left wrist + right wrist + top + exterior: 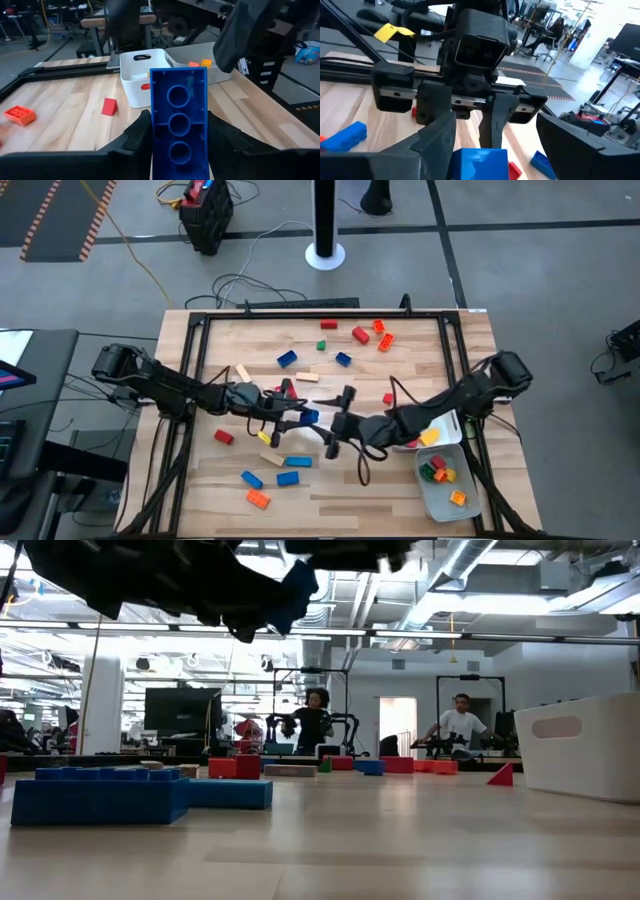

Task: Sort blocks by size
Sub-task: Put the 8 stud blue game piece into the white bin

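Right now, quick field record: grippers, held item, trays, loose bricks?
left gripper: mid-table, shut on blue oblong brick, studs' underside facing its camera
right gripper: facing the left one, open, close to the brick
trays: two white trays at the table's right edge, bricks inside
loose bricks: scattered across the wood table

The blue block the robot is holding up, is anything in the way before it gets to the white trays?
Yes. The right gripper and its arm sit between the blue block, held by the left gripper, and the white trays.

No legible text or labels.
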You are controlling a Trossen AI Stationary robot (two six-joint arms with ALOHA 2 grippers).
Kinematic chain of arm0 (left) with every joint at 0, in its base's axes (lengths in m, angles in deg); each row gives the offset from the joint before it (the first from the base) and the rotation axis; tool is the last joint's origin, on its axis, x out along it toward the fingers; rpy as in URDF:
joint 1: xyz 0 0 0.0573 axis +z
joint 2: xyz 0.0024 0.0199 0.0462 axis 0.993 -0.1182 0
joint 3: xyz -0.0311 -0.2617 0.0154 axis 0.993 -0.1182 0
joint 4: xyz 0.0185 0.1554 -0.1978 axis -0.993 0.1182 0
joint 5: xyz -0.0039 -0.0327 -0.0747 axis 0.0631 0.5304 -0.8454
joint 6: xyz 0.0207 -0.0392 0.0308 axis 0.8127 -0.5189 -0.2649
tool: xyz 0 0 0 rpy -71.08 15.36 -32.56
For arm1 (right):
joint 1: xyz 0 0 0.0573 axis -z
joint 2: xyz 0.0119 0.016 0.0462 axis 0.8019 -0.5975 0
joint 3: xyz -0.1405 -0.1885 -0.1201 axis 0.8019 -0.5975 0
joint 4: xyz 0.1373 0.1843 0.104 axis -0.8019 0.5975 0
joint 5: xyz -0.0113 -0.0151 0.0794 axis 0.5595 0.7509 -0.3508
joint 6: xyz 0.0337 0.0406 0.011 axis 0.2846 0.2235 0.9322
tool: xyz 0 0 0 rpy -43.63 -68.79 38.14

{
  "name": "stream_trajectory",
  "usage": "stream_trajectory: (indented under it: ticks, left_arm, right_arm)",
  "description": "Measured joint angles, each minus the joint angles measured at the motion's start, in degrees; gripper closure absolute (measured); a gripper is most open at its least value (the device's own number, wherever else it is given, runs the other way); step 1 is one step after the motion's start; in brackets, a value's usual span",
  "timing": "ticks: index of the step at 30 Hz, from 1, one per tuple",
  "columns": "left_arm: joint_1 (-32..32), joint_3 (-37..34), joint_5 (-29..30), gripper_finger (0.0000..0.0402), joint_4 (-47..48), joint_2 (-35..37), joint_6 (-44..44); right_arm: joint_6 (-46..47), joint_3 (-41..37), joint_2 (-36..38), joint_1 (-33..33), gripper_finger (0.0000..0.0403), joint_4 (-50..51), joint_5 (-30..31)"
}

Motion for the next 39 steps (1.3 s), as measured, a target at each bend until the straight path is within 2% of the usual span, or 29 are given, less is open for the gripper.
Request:
stream_trajectory:
  ticks: [10, 14, 17, 23, 24, 27, 30, 34, 39]
  left_arm:
    - [-1.5, 0.0, 0.3, 0.0268, -1.6, 0.0, 0.3]
    - [-1.6, 0.0, 0.2, 0.0268, -2.4, 0.0, 0.7]
    - [-1.6, 0.0, 0.2, 0.0267, -2.9, 0.0, 0.9]
    - [-1.6, 0.0, 0.3, 0.0267, -3.1, 0.0, 1.9]
    - [-1.6, 0.0, 0.5, 0.0265, -3.1, 0.0, 2.2]
    - [-1.7, 0.0, 2.0, 0.0245, -2.2, 0.0, 2.7]
    - [-1.7, 0.0, 5.9, 0.0195, 0.2, 0.7, 1.6]
    - [-1.7, 0.0, 10.2, 0.0136, 5.9, 2.9, 1.1]
    - [-1.7, 0.0, 11.5, 0.0119, 14.9, 8.9, -0.2]
  right_arm:
    - [3.7, 0.1, -1.9, 2.3, 0.0101, -3.3, -5.8]
    - [3.8, 0.1, -1.9, 2.2, 0.0115, -2.8, -7.0]
    - [4.3, 0.1, -1.9, 2.2, 0.0143, -2.3, -7.7]
    - [5.6, 0.2, -1.9, 2.9, 0.0243, -0.9, -9.2]
    - [5.9, 0.2, -1.8, 3.1, 0.0246, -0.7, -9.7]
    - [5.9, 0.2, -1.8, 3.6, 0.0246, 0.2, -9.9]
    - [6.1, 0.2, -1.9, 3.9, 0.0246, 2.3, -9.7]
    - [12.2, 2.0, 0.5, 4.5, 0.0246, 15.8, -9.6]
    - [24.2, 3.7, 7.6, 3.6, 0.0246, 39.1, -8.9]
